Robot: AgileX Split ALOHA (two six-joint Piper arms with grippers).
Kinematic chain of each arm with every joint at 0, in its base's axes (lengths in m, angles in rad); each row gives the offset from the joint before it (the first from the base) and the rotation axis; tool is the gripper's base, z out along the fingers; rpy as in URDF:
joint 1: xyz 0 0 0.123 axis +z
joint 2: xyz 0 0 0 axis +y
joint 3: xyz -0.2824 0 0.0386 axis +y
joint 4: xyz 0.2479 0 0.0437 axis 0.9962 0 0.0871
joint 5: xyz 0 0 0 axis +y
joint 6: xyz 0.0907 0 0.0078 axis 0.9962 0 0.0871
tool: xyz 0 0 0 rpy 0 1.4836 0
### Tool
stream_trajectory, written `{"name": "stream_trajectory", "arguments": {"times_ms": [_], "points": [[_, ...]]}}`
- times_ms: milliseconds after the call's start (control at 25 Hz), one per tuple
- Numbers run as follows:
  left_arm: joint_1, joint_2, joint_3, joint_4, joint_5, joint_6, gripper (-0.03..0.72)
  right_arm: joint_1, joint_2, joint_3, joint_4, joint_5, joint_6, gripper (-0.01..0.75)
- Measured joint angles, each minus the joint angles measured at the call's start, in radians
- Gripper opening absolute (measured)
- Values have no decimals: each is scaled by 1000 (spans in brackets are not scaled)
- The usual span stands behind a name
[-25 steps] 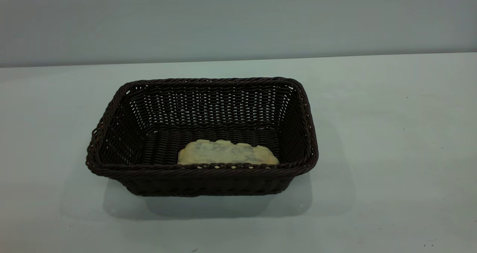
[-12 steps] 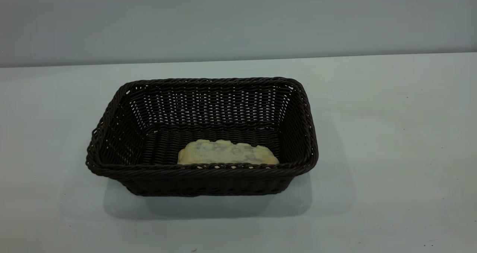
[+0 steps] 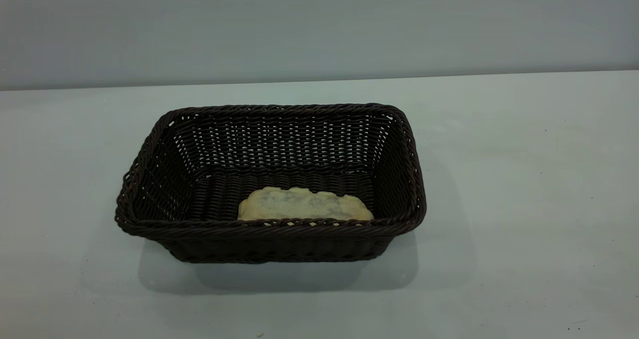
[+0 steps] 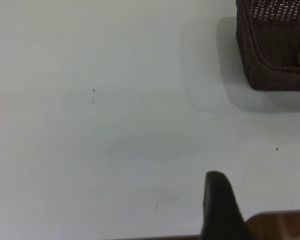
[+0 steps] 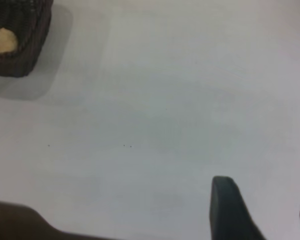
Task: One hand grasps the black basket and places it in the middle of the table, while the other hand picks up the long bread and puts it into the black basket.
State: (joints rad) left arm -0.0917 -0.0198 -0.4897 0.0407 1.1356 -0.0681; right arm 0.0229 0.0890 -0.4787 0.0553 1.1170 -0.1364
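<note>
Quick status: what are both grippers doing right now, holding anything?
Left gripper: holds nothing, over bare table, apart from the black basket; it is open.
Right gripper: open, empty, apart from the basket.

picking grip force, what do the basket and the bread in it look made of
Black basket: woven wicker or plastic rattan by the look, matte, with a braided rim and open-weave sides. Long bread: pale cream with greyish smudges, dull surface; real or a foam replica cannot be told.
</note>
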Motion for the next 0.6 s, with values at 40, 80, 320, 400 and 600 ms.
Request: {"name": "stream_trajectory", "arguments": {"times_ms": [40, 80, 320, 400, 600], "points": [[0, 0, 0, 0, 0, 0, 482, -1, 0, 0, 1, 0, 0, 329], [0, 0, 0, 0, 0, 0, 482, -1, 0, 0, 3, 0, 0, 329], [0, 0, 0, 0, 0, 0, 482, -1, -1, 0, 11, 0, 0, 329], [0, 0, 0, 0, 0, 0, 482, -1, -1, 0, 11, 1, 0, 329], [0, 0, 0, 0, 0, 0, 482, -1, -1, 0, 11, 1, 0, 329]]}}
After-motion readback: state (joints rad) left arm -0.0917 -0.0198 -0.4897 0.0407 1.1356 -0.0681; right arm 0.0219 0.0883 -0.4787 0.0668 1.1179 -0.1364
